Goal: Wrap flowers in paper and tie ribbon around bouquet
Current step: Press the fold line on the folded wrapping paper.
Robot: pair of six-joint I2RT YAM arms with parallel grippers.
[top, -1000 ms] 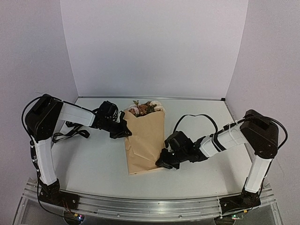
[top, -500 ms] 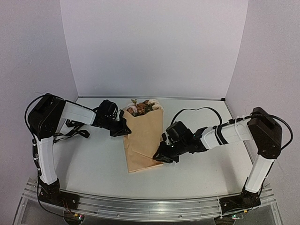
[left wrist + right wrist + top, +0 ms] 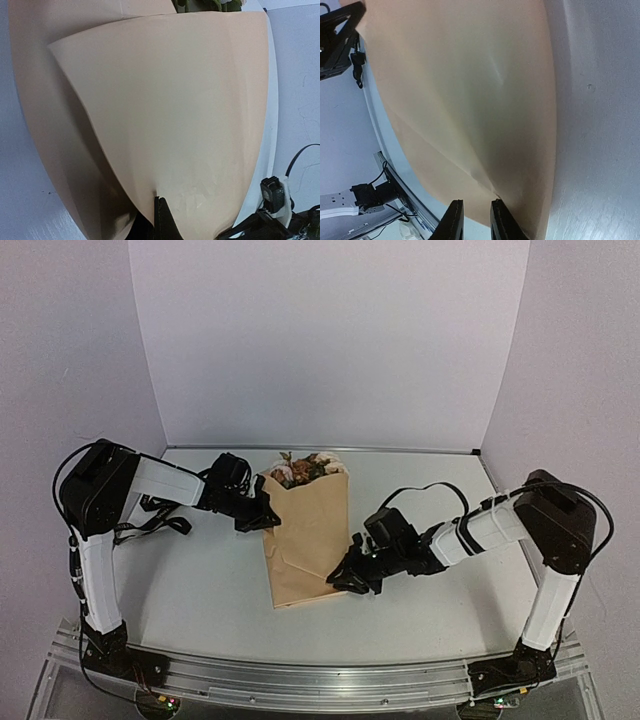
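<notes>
The bouquet (image 3: pixel 310 535) lies in the middle of the table as a tan cone of paper (image 3: pixel 165 110), with the flowers (image 3: pixel 305 468) showing at its far, wide end. My left gripper (image 3: pixel 268 517) is shut on the edge of the paper's upper left flap (image 3: pixel 160 205). At the cone's lower right edge, my right gripper (image 3: pixel 345 578) stands slightly open. Its fingers (image 3: pixel 454 220) are apart just in front of the paper (image 3: pixel 470 90), and nothing shows gripped between them.
White walls close in the table at the back (image 3: pixel 320 360) and on both sides. The black ribbon lies looped on the table beside the left arm. A metal rail (image 3: pixel 320 680) runs along the near edge.
My right gripper's jaws have parted from near shut and let the paper's lower right edge go; it shifted slightly along that edge. The left gripper still holds the flap.
</notes>
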